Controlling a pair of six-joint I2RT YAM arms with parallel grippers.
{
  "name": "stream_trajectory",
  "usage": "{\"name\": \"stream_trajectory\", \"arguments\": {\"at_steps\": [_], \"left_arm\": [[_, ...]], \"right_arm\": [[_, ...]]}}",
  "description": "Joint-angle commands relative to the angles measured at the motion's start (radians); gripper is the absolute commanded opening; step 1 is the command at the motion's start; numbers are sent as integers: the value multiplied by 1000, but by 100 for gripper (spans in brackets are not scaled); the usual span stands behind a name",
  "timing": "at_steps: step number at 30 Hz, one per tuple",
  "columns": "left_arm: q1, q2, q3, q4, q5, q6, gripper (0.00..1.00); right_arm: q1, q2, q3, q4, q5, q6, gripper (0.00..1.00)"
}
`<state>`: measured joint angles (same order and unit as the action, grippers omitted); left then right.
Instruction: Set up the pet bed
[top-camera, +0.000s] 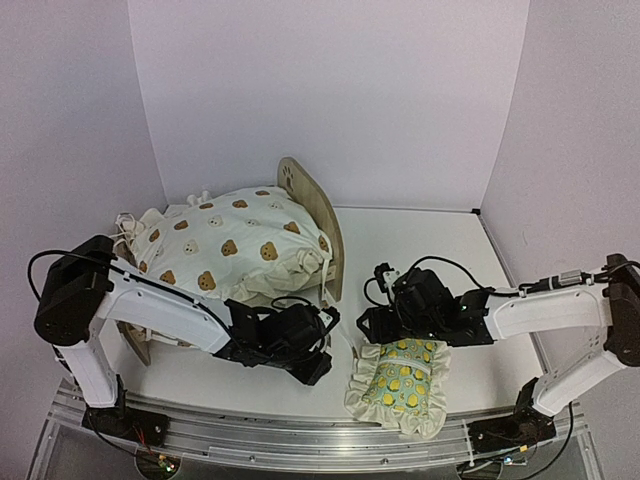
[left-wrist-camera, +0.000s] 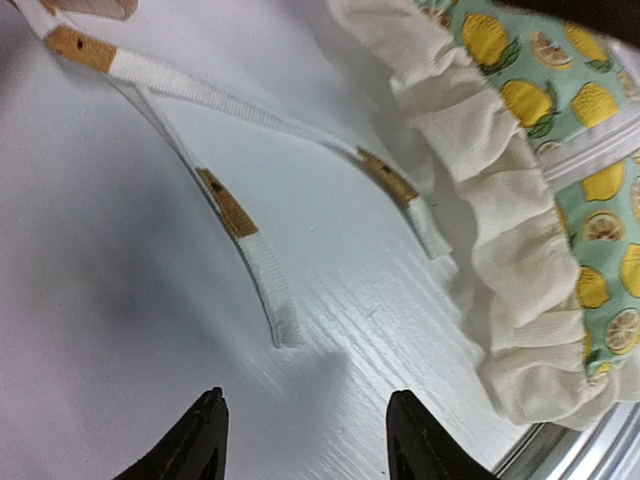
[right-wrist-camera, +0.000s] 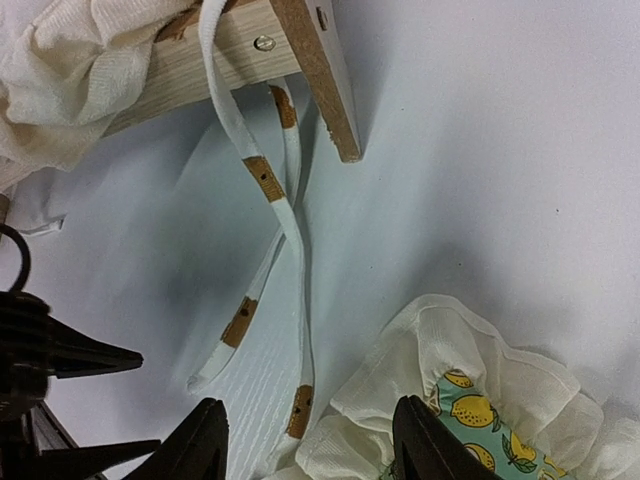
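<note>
The pet bed (top-camera: 318, 210) is a light-wood frame with a paw-print headboard, at the back left; its rail and leg show in the right wrist view (right-wrist-camera: 300, 50). The cream bear-print cushion (top-camera: 225, 245) lies piled on it. Two white ties (left-wrist-camera: 250, 230) with tan tabs trail onto the table, also in the right wrist view (right-wrist-camera: 285, 230). The green lemon-print pillow (top-camera: 400, 385) lies at the front centre. My left gripper (left-wrist-camera: 305, 440) is open and empty above the table near the tie ends. My right gripper (right-wrist-camera: 305, 440) is open and empty over the pillow's ruffle (right-wrist-camera: 430, 400).
White walls close in the table on three sides. An aluminium rail (top-camera: 300, 440) runs along the near edge under the arm bases. The left gripper's black fingers (right-wrist-camera: 90, 355) show at the left of the right wrist view.
</note>
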<state>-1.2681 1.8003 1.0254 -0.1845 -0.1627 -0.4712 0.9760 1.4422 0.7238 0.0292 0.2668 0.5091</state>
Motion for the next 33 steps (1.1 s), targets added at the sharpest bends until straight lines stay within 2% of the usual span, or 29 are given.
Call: {"name": "stream_trajectory", "arguments": {"at_steps": [1,5,7,13,14,23,33], "left_arm": [[8,74,63,-17,-28,15,51],[10,113,76,-2,-12,28,51],[11,122,80,7,-17,30,48],[14,164,107,-22,-52,34,4],[14,161,102,-17,-55,36,1],[23,54,57,43,-20,85,0],[82,8,175,-25,45,173,0]], "right_arm": [[3,-20,5,9,-1,5,57],[3,-28,-5,9,7,5,57],[3,-27,-6,9,8,4,57],[-2,-25,-6,9,14,-4,58],[-4,-26,-7,9,13,-4,58],[-36,-41,-10,9,10,-12,58],[-83,-30,12,33,-28,-39,58]]}}
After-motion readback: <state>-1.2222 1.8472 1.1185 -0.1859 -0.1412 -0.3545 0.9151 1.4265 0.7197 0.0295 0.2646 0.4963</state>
